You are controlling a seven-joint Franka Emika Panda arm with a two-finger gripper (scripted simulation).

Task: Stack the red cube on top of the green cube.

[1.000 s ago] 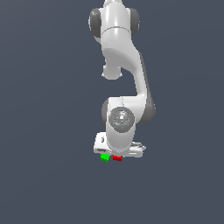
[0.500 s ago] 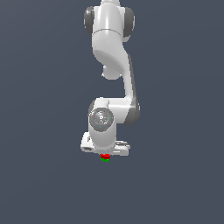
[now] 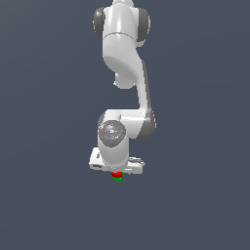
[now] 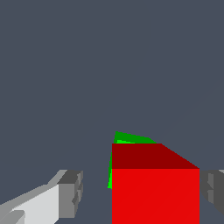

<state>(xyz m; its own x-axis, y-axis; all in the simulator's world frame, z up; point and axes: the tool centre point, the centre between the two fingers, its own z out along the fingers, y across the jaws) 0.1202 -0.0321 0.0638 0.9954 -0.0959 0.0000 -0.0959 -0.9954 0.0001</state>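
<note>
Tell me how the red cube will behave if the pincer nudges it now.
The red cube has flat faces and sharp edges, so it would probably slide, not roll. It looks rigid. It appears to sit on the green cube, slightly offset, so a sideways push might knock it off.

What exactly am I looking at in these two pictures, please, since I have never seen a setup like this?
These are simulator renders of one white robot arm. The exterior view comes from a camera off the arm and shows the arm reaching down to a plain dark grey surface. The wrist view comes from a camera on the arm's wrist, looking past its gripper, the grasping part. Between the grey fingers sits the red cube, with the green cube showing just behind it. In the exterior view the red cube sits directly over the green cube. One finger stands apart from the red cube, so the gripper looks open.
</note>
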